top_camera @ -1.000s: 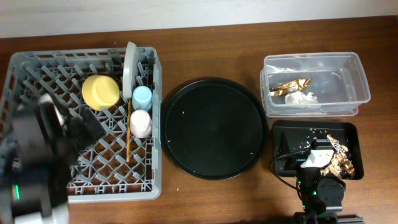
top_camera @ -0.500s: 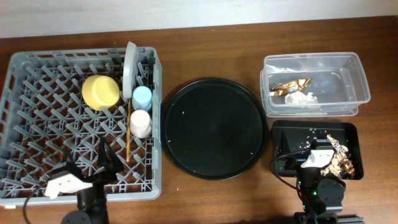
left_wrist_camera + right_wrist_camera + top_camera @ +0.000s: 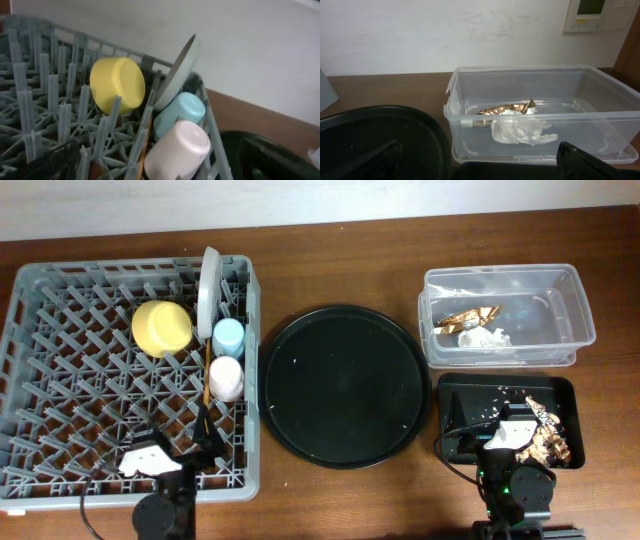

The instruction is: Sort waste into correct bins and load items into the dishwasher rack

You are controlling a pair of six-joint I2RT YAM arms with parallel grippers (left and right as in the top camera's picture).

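Dishwasher rack [image 3: 60, 330], a grey plastic peg lattice at frame left, holds a glossy yellow bowl [image 3: 162, 328] and a thin round plate [image 3: 207, 285] on edge. Right gripper [image 3: 477, 150] gapes wide, empty; whether the left gripper [image 3: 198, 450] is parted cannot be told.

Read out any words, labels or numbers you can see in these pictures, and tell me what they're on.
No text can be read anywhere.
Wall panel: small markings beside its screen, too blurred to read.
Gold foil wrapper: any print is too small to make out.
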